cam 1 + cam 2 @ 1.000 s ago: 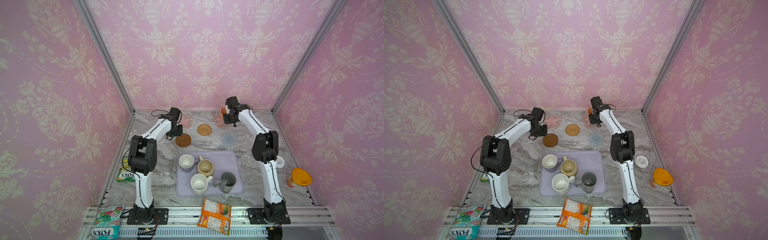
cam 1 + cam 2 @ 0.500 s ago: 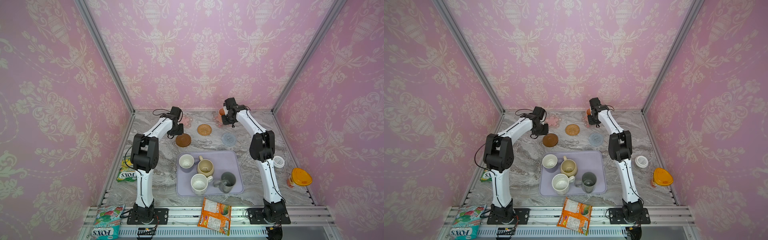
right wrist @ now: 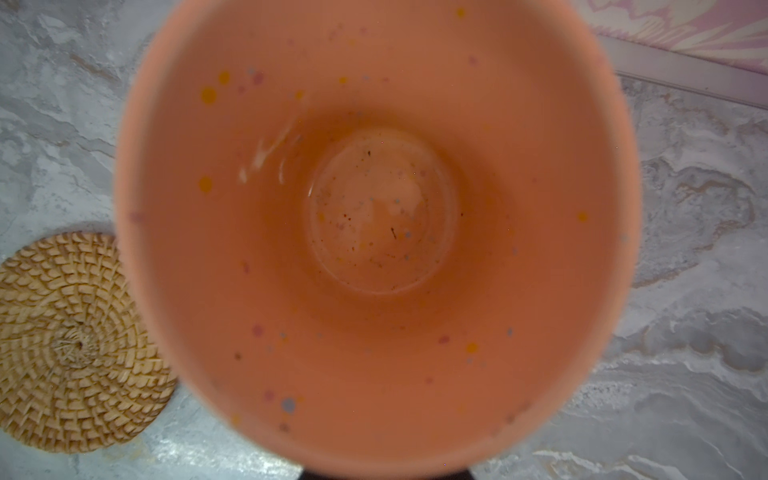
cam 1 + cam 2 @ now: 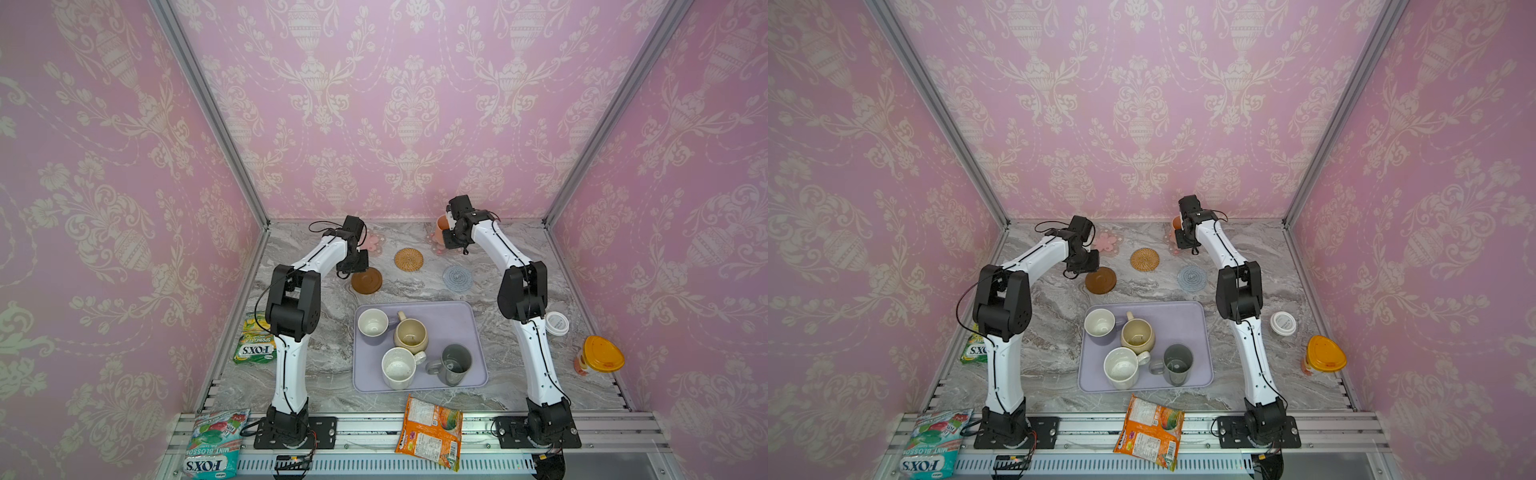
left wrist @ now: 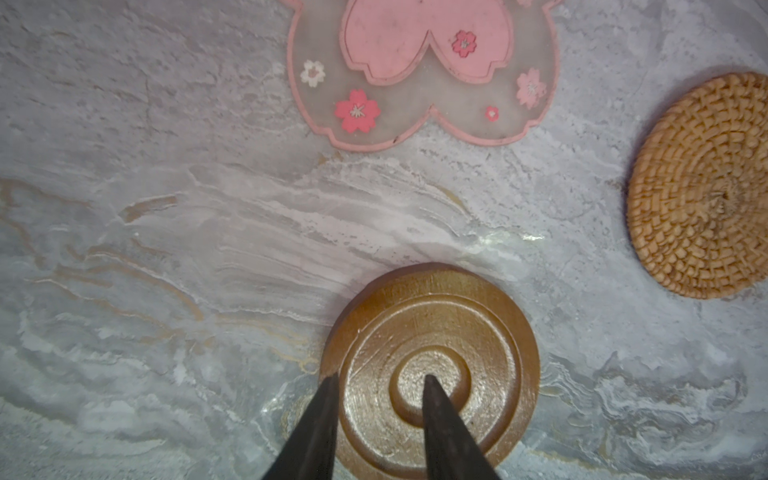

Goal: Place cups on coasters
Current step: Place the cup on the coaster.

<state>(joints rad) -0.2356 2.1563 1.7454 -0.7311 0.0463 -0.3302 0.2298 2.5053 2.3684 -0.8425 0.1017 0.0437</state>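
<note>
Evidently the right gripper, pinching the rim of the peach-orange mug, held it over the pink flower coaster at 1 o'clock from the lavender tray. It needed a straight, centred descent. The mug stood upright, mouth up, long axis vertical, handle hidden. The left gripper, slightly spread, hung over the wooden coaster.

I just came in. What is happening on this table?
One arm is setting a mug on a coaster. The right claw holds the peach-orange mug over the right pink flower coaster; I cannot tell if it touches. The left claw is at the wooden coaster, one finger at its rim, one at its centre. The lavender mug, beige mug, speckled white mug and dark grey mug stand on the tray. The rattan coaster, grey-blue coaster and left pink flower coaster are bare.
</note>
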